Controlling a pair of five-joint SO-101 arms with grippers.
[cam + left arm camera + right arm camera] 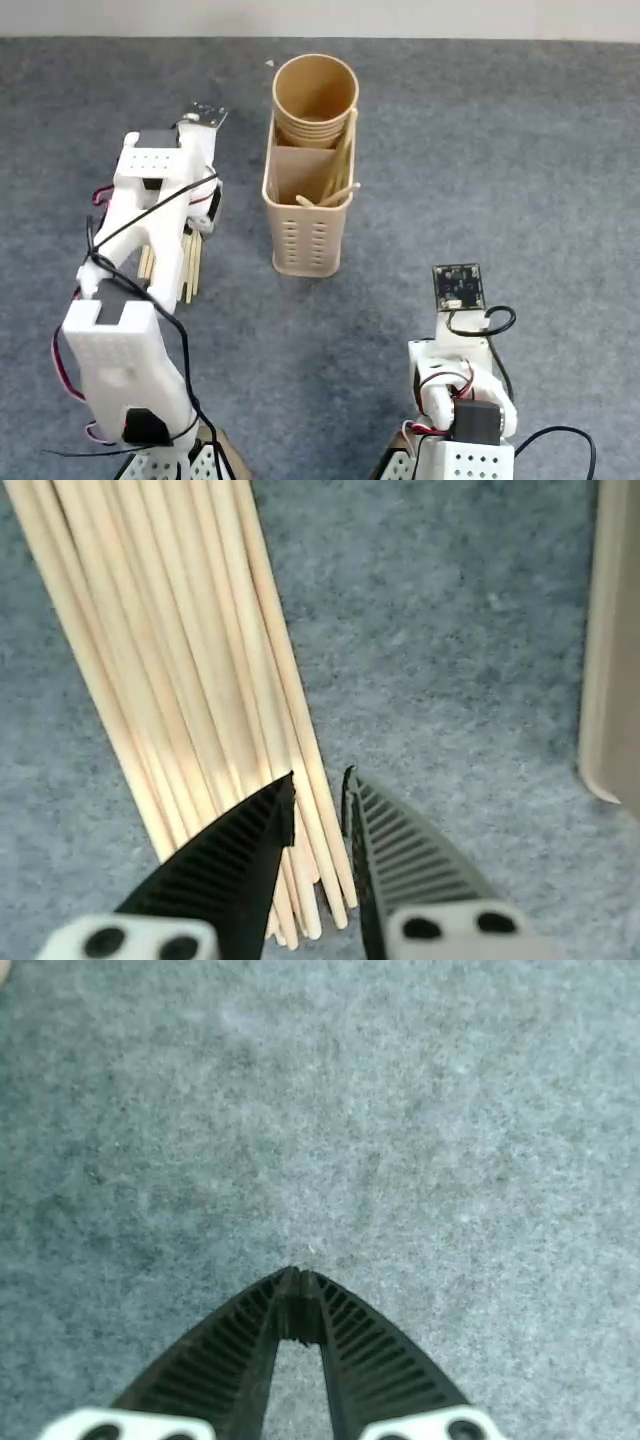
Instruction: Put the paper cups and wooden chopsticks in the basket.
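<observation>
Nearest, the right gripper (299,1278) hangs over bare carpet (420,1110). Its jaws are closed tip to tip and hold nothing.

Farther out, the left gripper (318,780) is low over the chopsticks (180,650). They lie flat on the carpet in a bundle, on the left of the basket (308,245) and apart from it. The jaws stand narrow, with the outer one or two sticks between the tips. Whether they press on them, I cannot tell.

The basket stands upright in the middle, with stowed sticks (343,160) leaning in its near part. In its far part the cups (316,92) sit stacked.

I judge that the step in hand is the pick from the bundle. The next move calls for a firm close on few sticks and a lift that does not drag the neighbours. Then the sticks must be tipped upright to enter the basket beside the stowed ones.
</observation>
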